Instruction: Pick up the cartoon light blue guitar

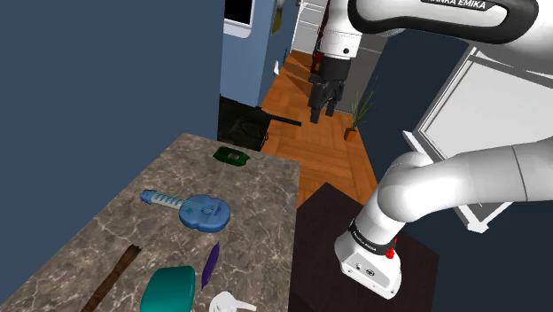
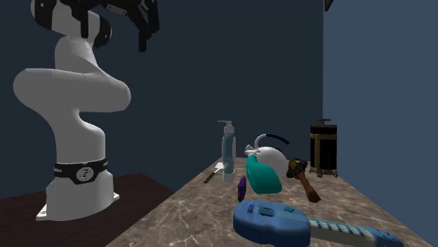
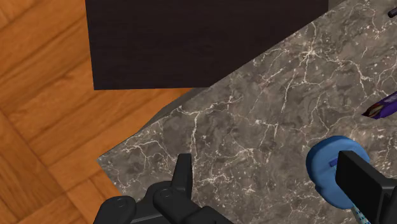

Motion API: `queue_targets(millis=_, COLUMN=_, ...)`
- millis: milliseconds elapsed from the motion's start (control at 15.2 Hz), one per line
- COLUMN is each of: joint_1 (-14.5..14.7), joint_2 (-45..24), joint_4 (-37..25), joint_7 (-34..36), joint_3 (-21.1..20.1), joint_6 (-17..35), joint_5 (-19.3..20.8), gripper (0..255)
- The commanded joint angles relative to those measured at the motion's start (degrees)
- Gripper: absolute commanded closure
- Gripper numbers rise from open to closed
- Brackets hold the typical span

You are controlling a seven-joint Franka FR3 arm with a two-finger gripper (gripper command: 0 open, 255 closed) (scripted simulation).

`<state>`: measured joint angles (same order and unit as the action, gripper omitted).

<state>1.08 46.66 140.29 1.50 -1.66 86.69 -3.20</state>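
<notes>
The white arm (image 1: 443, 191) rises from its stand and reaches high over the near end of the marble-patterned bench (image 1: 239, 191). This looks like the approach step, with no grasp begun.

The light blue guitar (image 1: 188, 206) lies flat on the bench, well below the gripper and off to one side of it. Its neck points away from its round body. In the wrist view the body (image 3: 324, 168) shows just beside one finger and is partly hidden behind it. It is not between the two fingers.

A teal object (image 1: 168, 288) and a small purple piece (image 1: 210, 264) lie farther from the gripper than the guitar does. They are near the guitar's body but apart from it.

The gripper (image 1: 322, 113) hangs with its fingers pointing down over the bench edge. Its fingers stand wide apart with nothing in them.

The next move, as I judge it, is to bring the gripper sideways until the guitar sits midway between the fingers. The wrist should then turn so the jaws span the narrow neck or the neck's junction with the body, not the wide body. Only then should it come straight down and close, keeping clear of the purple piece.
</notes>
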Motion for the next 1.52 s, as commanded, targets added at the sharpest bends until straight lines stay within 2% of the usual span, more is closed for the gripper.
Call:
queue_targets(millis=0, joint_1=0.0, joint_2=0.0, joint_4=0.0, joint_7=0.0, joint_3=0.0, joint_6=0.0, joint_5=0.0, gripper=0)
queue_targets(millis=726, joint_1=4.4, joint_2=-17.7, joint_4=1.9, joint_7=-0.5, joint_3=-5.8, joint_6=20.9, joint_5=-3.2, gripper=0)
queue_targets(millis=1122, joint_1=6.1, joint_2=-29.7, joint_4=-1.0, joint_7=-0.3, joint_3=-9.0, joint_6=30.8, joint_5=-3.3, gripper=0)
queue_targets(millis=1452, joint_1=7.4, joint_2=-40.3, joint_4=-5.3, joint_7=0.5, joint_3=-11.5, joint_6=37.7, joint_5=-1.9, gripper=0)
